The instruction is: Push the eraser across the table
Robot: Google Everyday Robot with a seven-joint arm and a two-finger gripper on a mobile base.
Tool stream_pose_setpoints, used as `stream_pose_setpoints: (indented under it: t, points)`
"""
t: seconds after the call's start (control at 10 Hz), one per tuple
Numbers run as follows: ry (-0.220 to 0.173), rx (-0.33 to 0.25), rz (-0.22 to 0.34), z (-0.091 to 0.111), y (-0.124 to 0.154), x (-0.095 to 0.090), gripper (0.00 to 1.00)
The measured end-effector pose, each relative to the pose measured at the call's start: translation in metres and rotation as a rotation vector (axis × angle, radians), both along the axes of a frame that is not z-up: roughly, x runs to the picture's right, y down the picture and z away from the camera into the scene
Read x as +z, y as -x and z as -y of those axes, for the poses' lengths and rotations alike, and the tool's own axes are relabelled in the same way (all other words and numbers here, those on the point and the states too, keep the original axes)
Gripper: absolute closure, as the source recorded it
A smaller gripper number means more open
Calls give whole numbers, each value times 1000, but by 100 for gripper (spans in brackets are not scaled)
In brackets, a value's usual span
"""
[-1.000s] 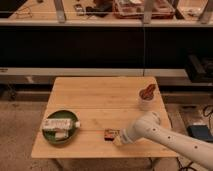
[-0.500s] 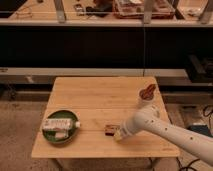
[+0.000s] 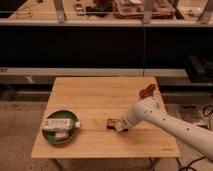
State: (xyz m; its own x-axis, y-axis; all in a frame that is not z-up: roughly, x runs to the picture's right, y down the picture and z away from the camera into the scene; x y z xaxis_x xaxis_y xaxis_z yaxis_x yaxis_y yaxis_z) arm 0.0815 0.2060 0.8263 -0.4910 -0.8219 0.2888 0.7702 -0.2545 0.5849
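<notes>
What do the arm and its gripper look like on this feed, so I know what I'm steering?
The arm is smooth, off-white and tubular, with a rounded bulbous joint, and comes in from the lower right. No loose cables show on it. Its gripper is a small pale tip just beside the eraser on the table.

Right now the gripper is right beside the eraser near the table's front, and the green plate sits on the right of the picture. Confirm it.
Wrong side: the camera view shows the green plate on the left of the picture, not the right. The rest stands: the gripper is right beside the eraser near the front of the table.
</notes>
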Motion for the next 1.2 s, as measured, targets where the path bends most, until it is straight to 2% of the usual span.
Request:
stream_pose_setpoints:
  t: [0.4,0.6,0.7,0.9,1.0,1.2]
  points:
    - [-4,4,3,25,-3,14,100]
    - [-22,17,32,33,-1,4,100]
    - [-29,12,52,29,-1,-13,100]
    - [-12,5,57,8,-6,-28,100]
    - [2,13,60,-9,-9,-32,100]
    - [21,29,60,-28,-14,-32,100]
